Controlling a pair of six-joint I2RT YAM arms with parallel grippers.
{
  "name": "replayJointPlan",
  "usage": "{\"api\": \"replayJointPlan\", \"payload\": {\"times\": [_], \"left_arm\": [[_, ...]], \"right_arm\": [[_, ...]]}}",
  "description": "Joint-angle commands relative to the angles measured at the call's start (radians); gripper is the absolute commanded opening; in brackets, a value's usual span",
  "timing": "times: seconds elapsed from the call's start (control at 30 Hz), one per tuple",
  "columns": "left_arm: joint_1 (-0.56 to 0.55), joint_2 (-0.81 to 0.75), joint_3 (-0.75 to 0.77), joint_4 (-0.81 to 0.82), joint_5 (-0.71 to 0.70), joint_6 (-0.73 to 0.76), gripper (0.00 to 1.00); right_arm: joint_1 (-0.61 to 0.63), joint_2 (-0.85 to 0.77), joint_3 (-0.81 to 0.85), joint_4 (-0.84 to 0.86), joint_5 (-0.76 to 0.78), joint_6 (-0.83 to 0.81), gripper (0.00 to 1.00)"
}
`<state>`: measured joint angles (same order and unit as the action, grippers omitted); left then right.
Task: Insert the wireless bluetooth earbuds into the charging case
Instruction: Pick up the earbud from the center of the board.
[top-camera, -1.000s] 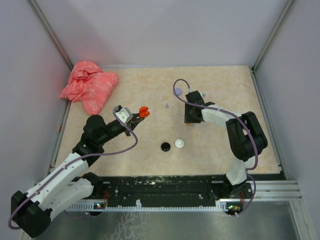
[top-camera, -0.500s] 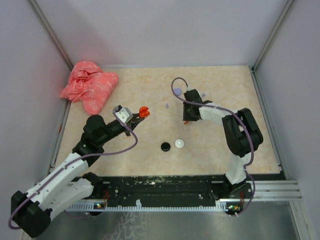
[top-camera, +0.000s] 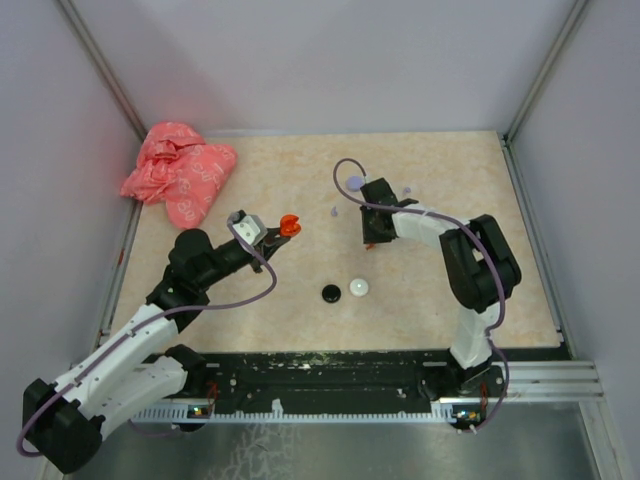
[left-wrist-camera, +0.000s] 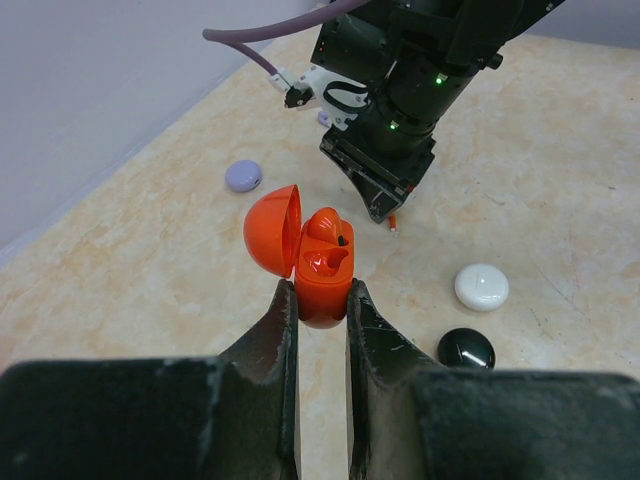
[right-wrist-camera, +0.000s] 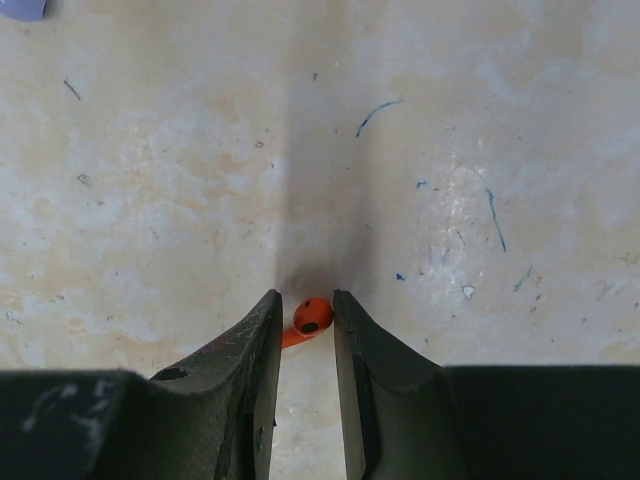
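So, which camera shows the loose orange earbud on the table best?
The right wrist view: the orange earbud lies large and sharp on the table between the right gripper's fingers. The left wrist view shows it only as a small orange speck under that gripper. In the top view it is too small to make out.

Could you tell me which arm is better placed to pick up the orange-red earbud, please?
Right. The right tool straddles the tiny orange-red plastic earbud on the table, while the left tool is occupied holding the open orange-red charging case.

Right fingers (right-wrist-camera: 250, 345) slightly farther left
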<state>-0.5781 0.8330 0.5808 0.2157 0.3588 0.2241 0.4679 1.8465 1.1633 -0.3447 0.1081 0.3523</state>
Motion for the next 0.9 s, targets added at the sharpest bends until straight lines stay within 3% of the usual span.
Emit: {"api": "replayJointPlan", "payload": {"times": [0.0, 0.4, 0.67, 0.87], "left_arm": [[0.001, -0.002, 0.022, 0.022, 0.014, -0.007, 0.01], [0.000, 0.001, 0.024, 0.021, 0.017, -0.009, 0.01], [0.001, 0.012, 0.022, 0.022, 0.014, -0.011, 0.01], [0.001, 0.037, 0.030, 0.011, 0.009, -0.011, 0.00]], "right_arm": [[0.031, 0.029, 0.054, -0.023, 0.033, -0.029, 0.28], [0.064, 0.053, 0.078, -0.087, 0.094, -0.066, 0.25], [0.093, 0.057, 0.095, -0.112, 0.133, -0.082, 0.15], [0.125, -0.036, 0.087, -0.101, 0.135, -0.093, 0.07]]}}
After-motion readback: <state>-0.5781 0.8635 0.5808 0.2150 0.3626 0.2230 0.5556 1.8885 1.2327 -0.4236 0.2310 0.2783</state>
